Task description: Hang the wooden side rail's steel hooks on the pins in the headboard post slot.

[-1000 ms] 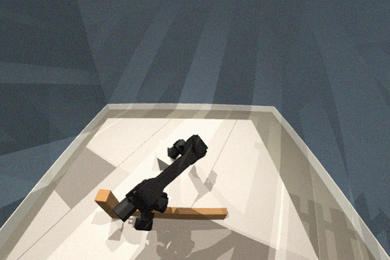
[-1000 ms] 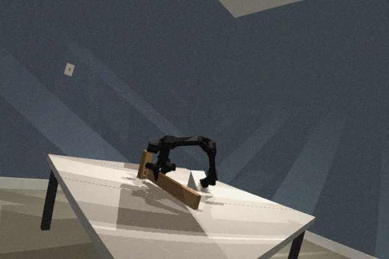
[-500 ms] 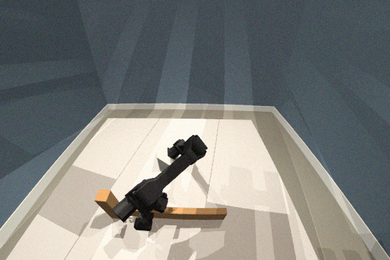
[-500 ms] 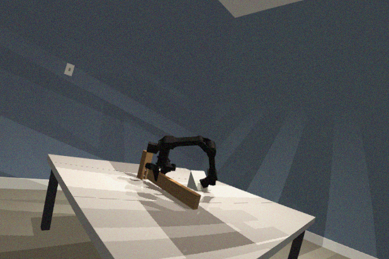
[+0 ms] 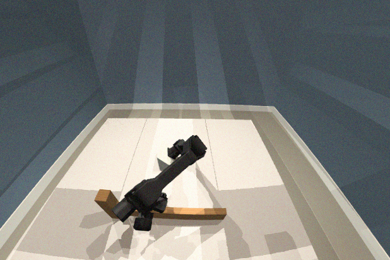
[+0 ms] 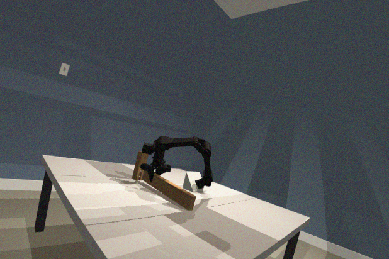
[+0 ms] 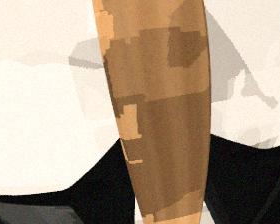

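The wooden side rail [image 5: 195, 212] [image 6: 173, 190] [image 7: 161, 100] stands on edge, its near end close beside the upright headboard post [image 5: 104, 195] [image 6: 139, 163]. Its far end is at or very near the table top. My gripper [image 5: 152, 213] [image 6: 154, 176] [image 7: 152, 132] is shut on the rail near the post, one finger on each side. Small pale bits show low between post and rail in the exterior view. The hooks, slot and pins cannot be made out, so whether the hooks sit on the pins cannot be told.
A pale wedge-shaped block [image 5: 161, 164] [image 6: 187, 183] stands on the table [image 5: 85, 151] [image 6: 264, 226] near the arm's base. My arm arches from its base over to the rail, with its wrist close beside the post. Shadows cross the table.
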Tool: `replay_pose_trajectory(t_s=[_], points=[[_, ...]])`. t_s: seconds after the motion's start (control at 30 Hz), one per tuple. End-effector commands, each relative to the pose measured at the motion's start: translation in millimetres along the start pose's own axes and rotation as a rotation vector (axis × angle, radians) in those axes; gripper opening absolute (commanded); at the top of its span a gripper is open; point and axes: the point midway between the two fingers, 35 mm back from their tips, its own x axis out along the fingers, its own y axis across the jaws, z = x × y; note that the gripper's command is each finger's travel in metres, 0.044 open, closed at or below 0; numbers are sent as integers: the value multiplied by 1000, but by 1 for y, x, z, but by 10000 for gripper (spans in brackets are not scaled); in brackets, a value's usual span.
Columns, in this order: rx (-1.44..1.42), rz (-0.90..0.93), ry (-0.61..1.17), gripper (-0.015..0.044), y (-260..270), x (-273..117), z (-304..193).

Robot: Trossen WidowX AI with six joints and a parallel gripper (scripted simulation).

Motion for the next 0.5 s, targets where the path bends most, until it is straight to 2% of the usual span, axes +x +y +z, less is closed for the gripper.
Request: replay_pose_trajectory(t_s=[0.0, 0.47], points=[[-2, -17, 9, 0, -2, -8, -4], [-2, -17, 9, 0, -3, -9, -5]])
